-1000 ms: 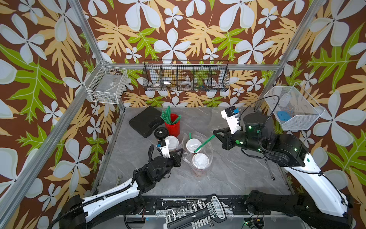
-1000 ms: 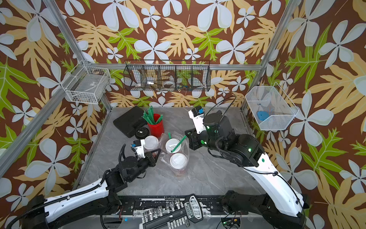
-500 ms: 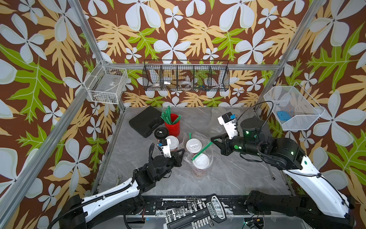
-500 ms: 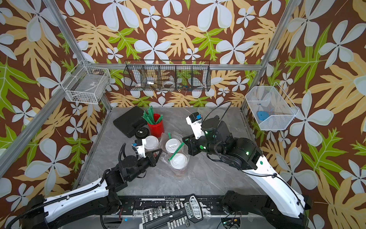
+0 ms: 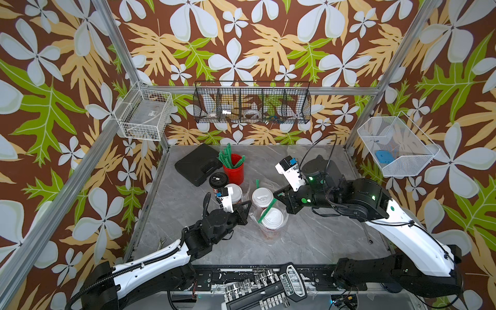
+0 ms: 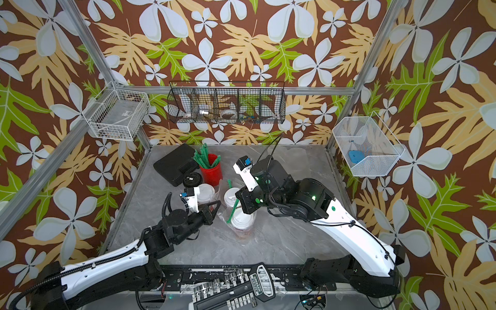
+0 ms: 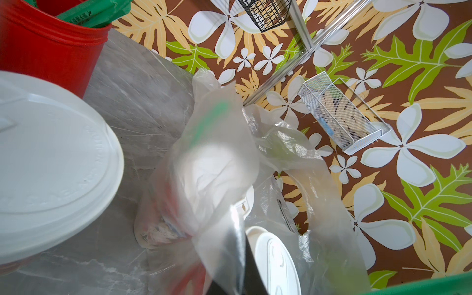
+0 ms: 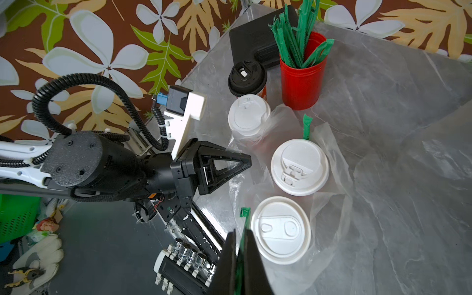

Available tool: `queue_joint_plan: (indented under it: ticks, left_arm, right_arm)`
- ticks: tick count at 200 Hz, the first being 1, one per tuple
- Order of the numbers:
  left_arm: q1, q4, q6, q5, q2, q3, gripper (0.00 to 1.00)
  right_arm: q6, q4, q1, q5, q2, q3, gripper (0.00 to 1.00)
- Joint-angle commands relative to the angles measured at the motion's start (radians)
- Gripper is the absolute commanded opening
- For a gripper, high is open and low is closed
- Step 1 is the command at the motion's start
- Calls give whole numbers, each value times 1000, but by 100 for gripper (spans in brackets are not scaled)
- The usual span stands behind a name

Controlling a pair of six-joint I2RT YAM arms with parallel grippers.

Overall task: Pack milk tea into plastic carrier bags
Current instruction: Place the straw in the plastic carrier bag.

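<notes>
While my left end effector pinches the edge of the carrier bag, seemingly to hold it open, my right end effector, clamped on a green straw, hovers by two bagged milk teas near the red straw cup.

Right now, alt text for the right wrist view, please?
The right gripper, jaws shut on a green straw, hangs beside two white-lidded cups standing in a clear bag; the left gripper pinches the bag's edge.
</notes>
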Motion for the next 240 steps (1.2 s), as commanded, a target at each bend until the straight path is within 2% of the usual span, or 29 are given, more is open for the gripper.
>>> queue_joint_plan:
  ticks: [1, 55, 139, 240]
  left_arm:
    - [1, 33, 14, 0, -4, 10, 0]
    - [1, 52, 8, -10, -12, 6, 0]
    - [1, 72, 8, -7, 11, 8, 0]
    - [1, 80, 9, -23, 33, 11, 0]
  right_arm:
    - [-15, -54, 3, 13, 11, 9, 0]
    - [-59, -146, 60, 22, 94, 61, 0]
    - [-135, -290, 66, -5, 186, 199, 0]
    - [-145, -397, 65, -4, 175, 140, 0]
